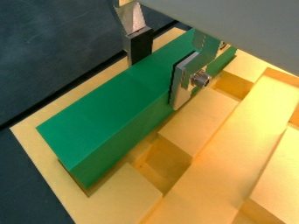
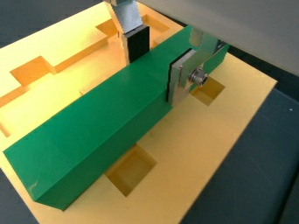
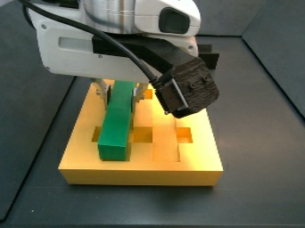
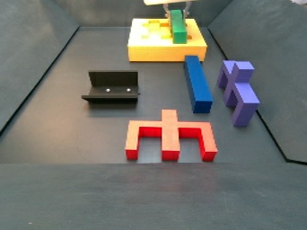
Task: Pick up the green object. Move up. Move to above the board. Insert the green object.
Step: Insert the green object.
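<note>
The green bar [image 2: 100, 144] lies lengthwise over the board [image 2: 239, 122], in or just above a groove; I cannot tell which. If it sits slightly skewed to that groove, I judge pushing down could jam it on an edge. My gripper [image 2: 158, 61] sits near the bar's middle, its plates closed on the bar's sides.

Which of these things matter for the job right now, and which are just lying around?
In use: green bar, held in the gripper over the yellow board.

Lying about: blue bar, purple piece, red piece, fixture.
</note>
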Motion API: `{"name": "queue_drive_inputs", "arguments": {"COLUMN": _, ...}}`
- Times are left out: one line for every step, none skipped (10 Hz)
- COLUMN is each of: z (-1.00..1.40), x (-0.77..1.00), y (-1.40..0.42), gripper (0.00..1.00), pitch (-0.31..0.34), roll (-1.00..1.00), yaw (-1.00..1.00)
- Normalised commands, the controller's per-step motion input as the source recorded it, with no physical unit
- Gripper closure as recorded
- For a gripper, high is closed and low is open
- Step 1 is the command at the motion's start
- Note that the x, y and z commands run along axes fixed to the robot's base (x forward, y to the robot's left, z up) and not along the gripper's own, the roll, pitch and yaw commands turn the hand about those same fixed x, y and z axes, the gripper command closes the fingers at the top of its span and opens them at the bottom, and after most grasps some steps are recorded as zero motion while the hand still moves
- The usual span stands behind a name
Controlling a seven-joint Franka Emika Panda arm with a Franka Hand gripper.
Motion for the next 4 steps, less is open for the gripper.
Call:
{"name": "queue_drive_inputs", "arguments": {"z": -0.39, "x": 0.18, "y": 0.0, "gripper": 1.0, "pitch": 0.003, "roll": 0.0, "yaw": 0.0}}
{"name": "queue_drive_inputs", "arguments": {"z": -0.37, "x": 0.2, "y": 0.0, "gripper": 1.0, "pitch": 0.0, "roll": 0.0, "yaw": 0.0}}
{"name": "queue_drive_inputs", "arguments": {"z": -0.16, "x": 0.0, "y": 0.0, "gripper": 1.0, "pitch": 0.0, "roll": -0.02, "yaw": 0.0}}
{"name": "queue_drive_inputs", "arguments": {"z": 0.0, "x": 0.0, "y": 0.0, "gripper": 1.0, "pitch": 0.0, "roll": 0.0, "yaw": 0.0}}
